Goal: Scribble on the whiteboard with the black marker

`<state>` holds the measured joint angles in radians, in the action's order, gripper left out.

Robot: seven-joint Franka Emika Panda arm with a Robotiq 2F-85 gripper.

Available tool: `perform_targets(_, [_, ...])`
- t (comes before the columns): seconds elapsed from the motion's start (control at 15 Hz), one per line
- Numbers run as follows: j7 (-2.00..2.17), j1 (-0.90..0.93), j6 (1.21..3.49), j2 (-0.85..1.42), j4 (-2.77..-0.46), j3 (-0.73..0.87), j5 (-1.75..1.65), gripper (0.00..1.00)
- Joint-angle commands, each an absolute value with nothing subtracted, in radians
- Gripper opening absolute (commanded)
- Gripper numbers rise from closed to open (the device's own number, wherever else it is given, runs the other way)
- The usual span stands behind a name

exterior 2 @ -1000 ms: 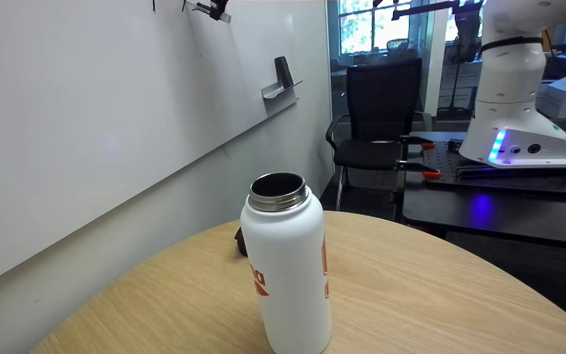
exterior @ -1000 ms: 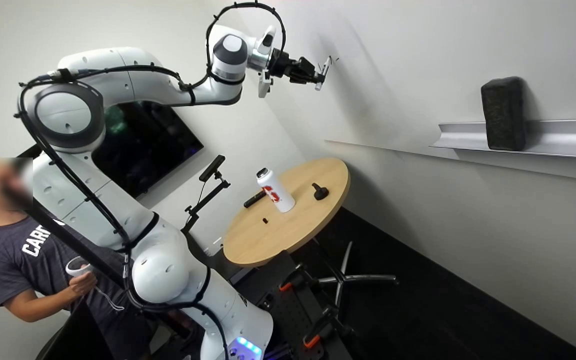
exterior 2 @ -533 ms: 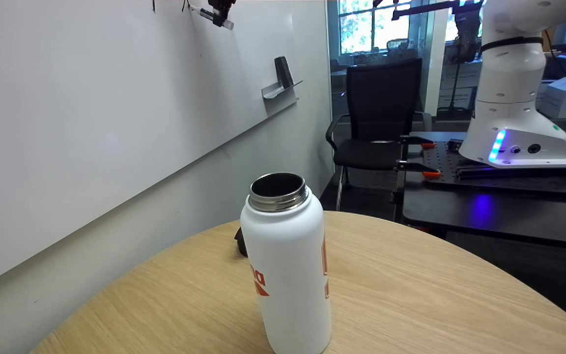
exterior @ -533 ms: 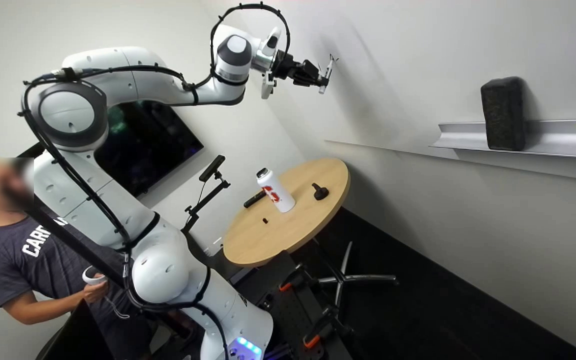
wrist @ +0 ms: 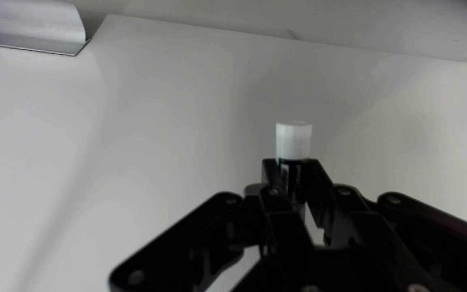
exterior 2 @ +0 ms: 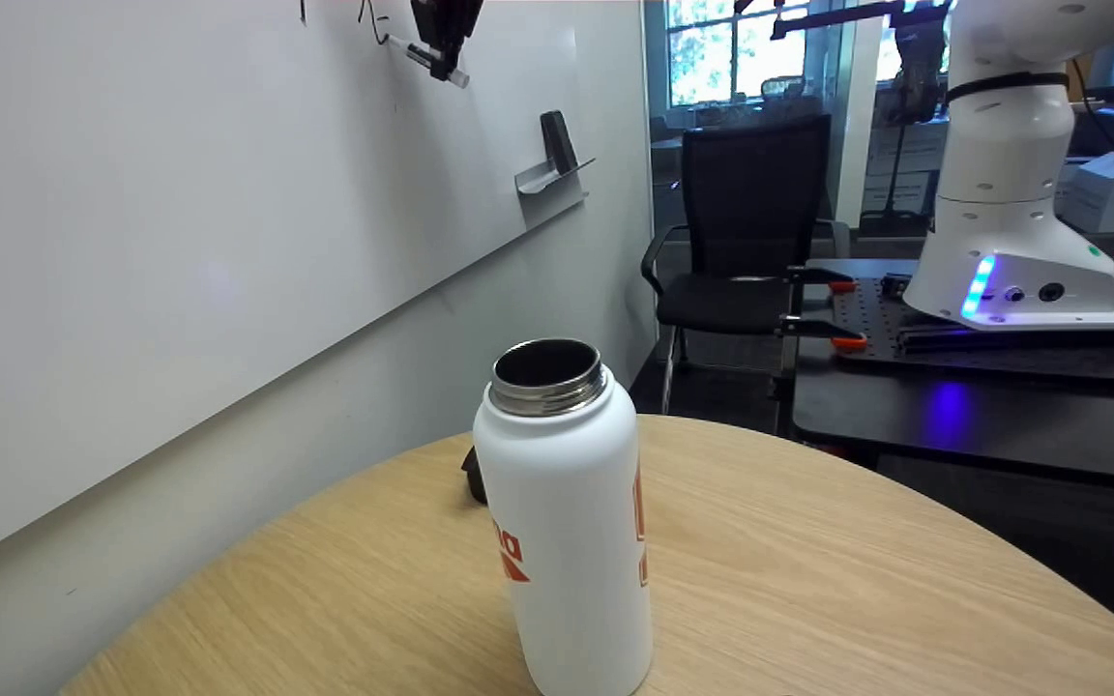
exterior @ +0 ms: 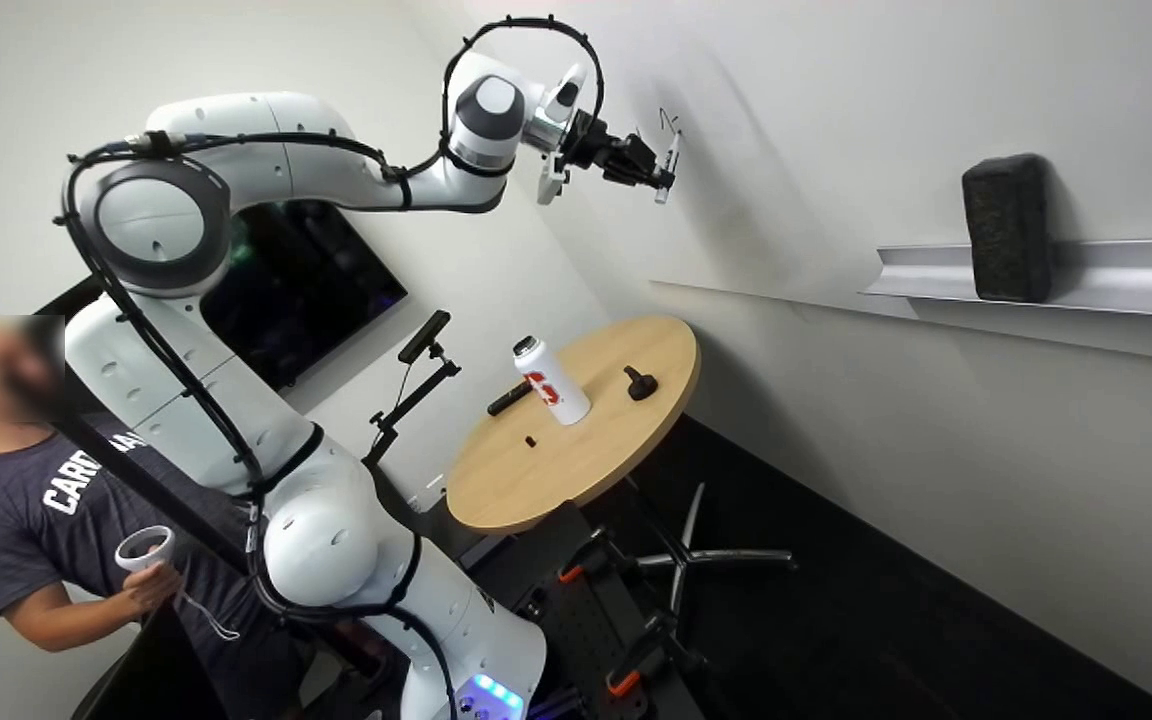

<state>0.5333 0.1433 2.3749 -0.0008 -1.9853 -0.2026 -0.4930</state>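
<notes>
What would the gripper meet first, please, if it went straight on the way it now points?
Most likely the whiteboard: the gripper faces it, and the marker it holds may be touching there, though depth is hard to judge.

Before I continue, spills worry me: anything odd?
The white cylindrical bottle with red print stands uncapped on the round pale wooden table; the black round piece, likely its lid, lies apart. No spill shows.

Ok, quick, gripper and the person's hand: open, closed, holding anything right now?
Gripper: closed, holding the marker.
Person's hand: closed around a white controller.
</notes>
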Motion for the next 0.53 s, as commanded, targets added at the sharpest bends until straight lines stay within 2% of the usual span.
perform_targets(0.0, [0.554, 0.137, 2.376, -0.047, -1.976, -0.172, -0.514, 0.05])
perform_targets(0.47, [0.494, 0.112, 2.344, -0.043, -1.957, -0.154, -0.453, 0.05])
